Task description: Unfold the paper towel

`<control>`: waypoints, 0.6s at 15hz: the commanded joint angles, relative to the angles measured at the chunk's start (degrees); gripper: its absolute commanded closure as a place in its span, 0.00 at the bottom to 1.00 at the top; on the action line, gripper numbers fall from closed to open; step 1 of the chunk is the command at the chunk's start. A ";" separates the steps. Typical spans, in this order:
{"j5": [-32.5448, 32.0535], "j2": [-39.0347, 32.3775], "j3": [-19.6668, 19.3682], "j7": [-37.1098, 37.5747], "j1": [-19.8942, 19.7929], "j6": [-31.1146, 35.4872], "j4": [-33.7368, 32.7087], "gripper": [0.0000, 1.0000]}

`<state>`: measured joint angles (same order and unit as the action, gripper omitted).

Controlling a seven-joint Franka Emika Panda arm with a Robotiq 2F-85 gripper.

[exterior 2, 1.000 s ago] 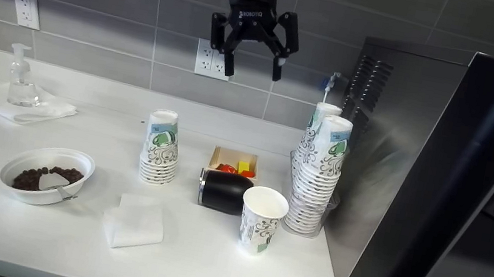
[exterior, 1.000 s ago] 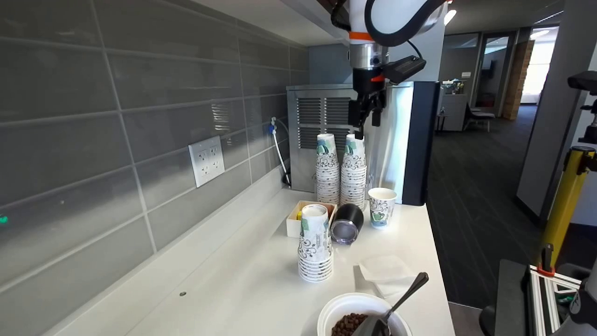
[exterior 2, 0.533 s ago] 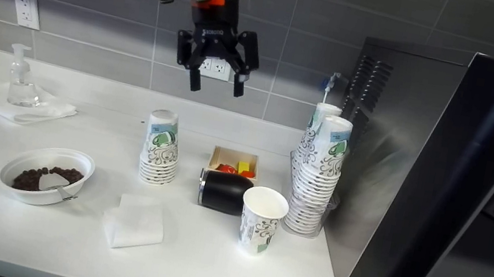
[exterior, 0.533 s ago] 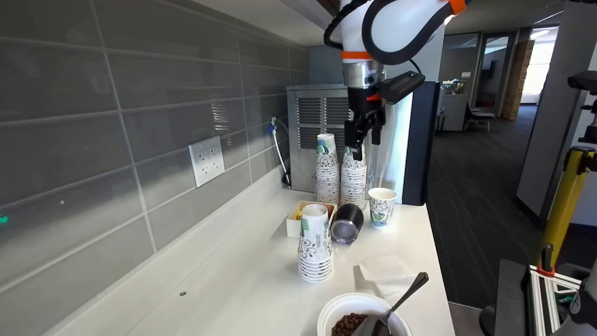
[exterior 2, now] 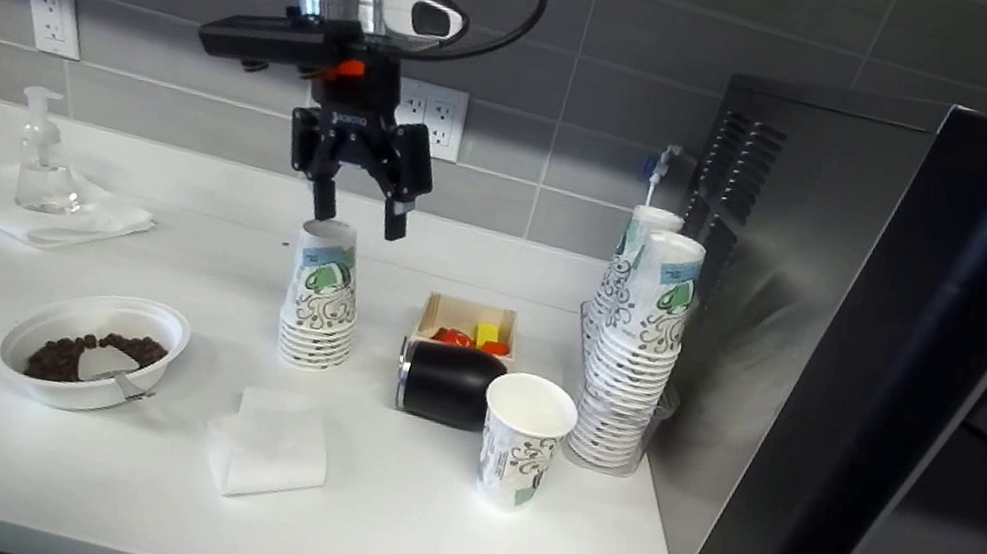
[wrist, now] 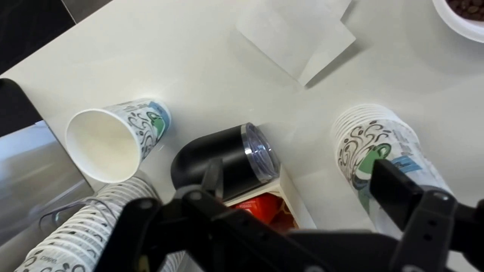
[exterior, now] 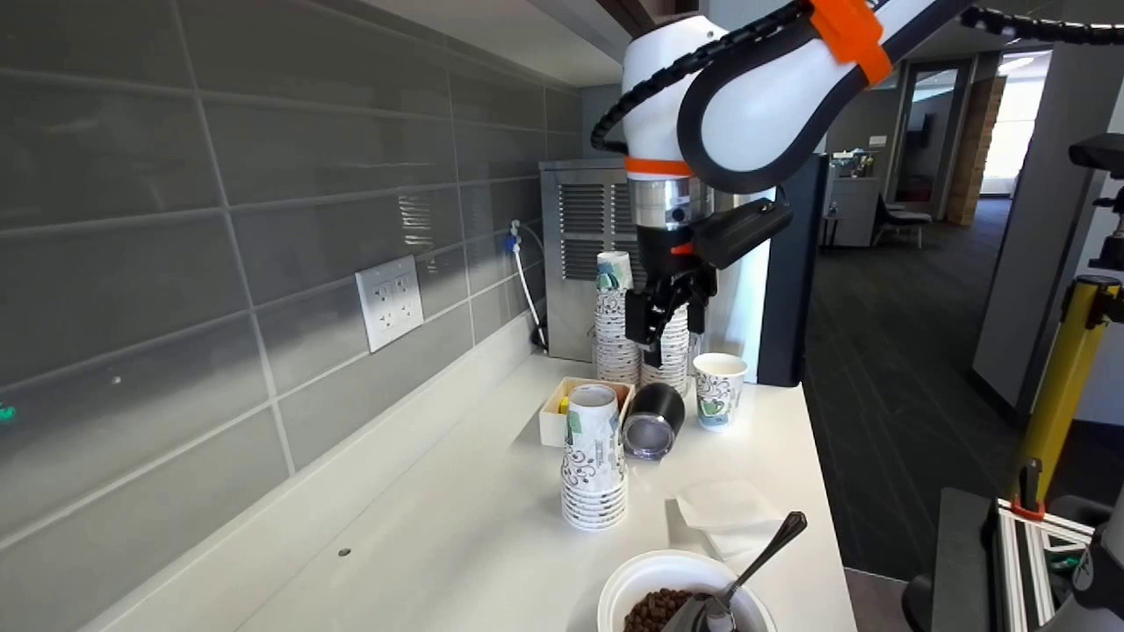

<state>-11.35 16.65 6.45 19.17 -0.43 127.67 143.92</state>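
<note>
The folded white paper towel lies on the counter near its front edge, in both exterior views (exterior: 727,516) (exterior 2: 276,447). Its layers overlap and a corner stands slightly off the counter. In the wrist view the paper towel (wrist: 295,36) is at the top middle, cut off by the frame. My gripper hangs above the back of the counter in both exterior views (exterior: 673,341) (exterior 2: 360,217), higher than the towel and farther back. It is open and empty. In the wrist view the gripper fingers (wrist: 300,172) are wide apart, with nothing between them.
A stack of paper cups (exterior 2: 321,297) stands just below the gripper. A black tumbler (exterior 2: 449,384), a wooden box (exterior 2: 437,308) and a single cup (exterior 2: 518,454) are to its right. A bowl with a spoon (exterior 2: 13,350) stands beside the towel. Tall cup stacks (exterior 2: 629,372) stand by the machine.
My gripper has come down. In an exterior view it has also moved left, from beside the wall outlet to above the cup stack. It stays open. The paper towel has not moved.
</note>
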 commanded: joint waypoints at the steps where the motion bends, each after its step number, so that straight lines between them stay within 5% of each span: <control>1: 2.92 -2.55 0.35 1.70 1.09 5.75 2.62 0.00; 9: 3.23 -12.11 1.14 6.02 1.84 10.15 4.35 0.00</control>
<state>-8.18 7.97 7.59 22.29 0.90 136.23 148.63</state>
